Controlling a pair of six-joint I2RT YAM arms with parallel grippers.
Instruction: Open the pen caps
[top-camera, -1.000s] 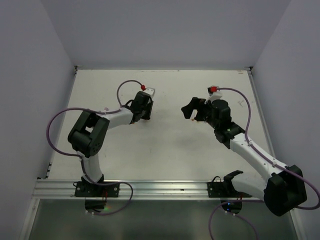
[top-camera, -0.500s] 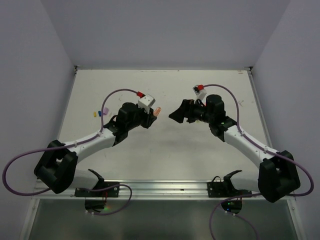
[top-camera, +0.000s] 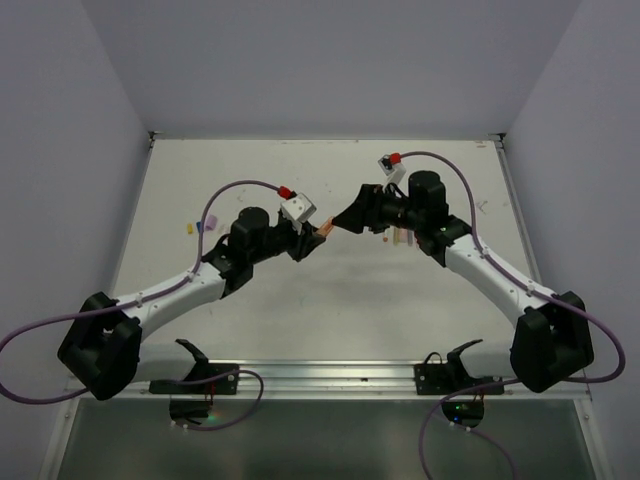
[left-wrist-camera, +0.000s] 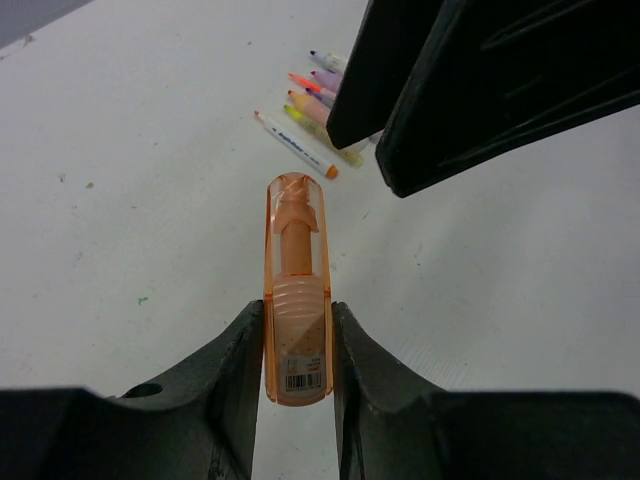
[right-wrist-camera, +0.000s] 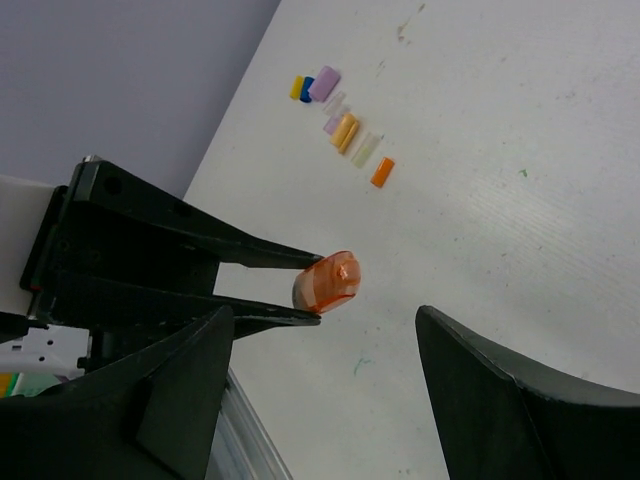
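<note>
My left gripper (left-wrist-camera: 296, 322) is shut on an orange highlighter pen (left-wrist-camera: 296, 330) and holds it above the table, its clear orange pen cap (left-wrist-camera: 296, 205) pointing at my right gripper. My right gripper (right-wrist-camera: 325, 315) is open, and its fingers (left-wrist-camera: 480, 90) stand just beyond the cap's tip. In the right wrist view the capped end (right-wrist-camera: 326, 281) sticks out between my left fingers (right-wrist-camera: 200, 270). The top view shows both grippers meeting at mid-table around the pen (top-camera: 323, 231). Several uncapped pens (left-wrist-camera: 318, 95) lie on the table beyond.
Several loose caps (right-wrist-camera: 340, 125) in yellow, blue, lilac and orange lie in a cluster at the table's left (top-camera: 200, 225). A white pen with an orange tip (left-wrist-camera: 295, 145) lies beside the other pens (top-camera: 400, 238). Walls enclose the table on three sides.
Both arms have swung in toward the table's middle. My left gripper has carried the orange pen to the right, and my open right gripper has moved left up to its cap.
</note>
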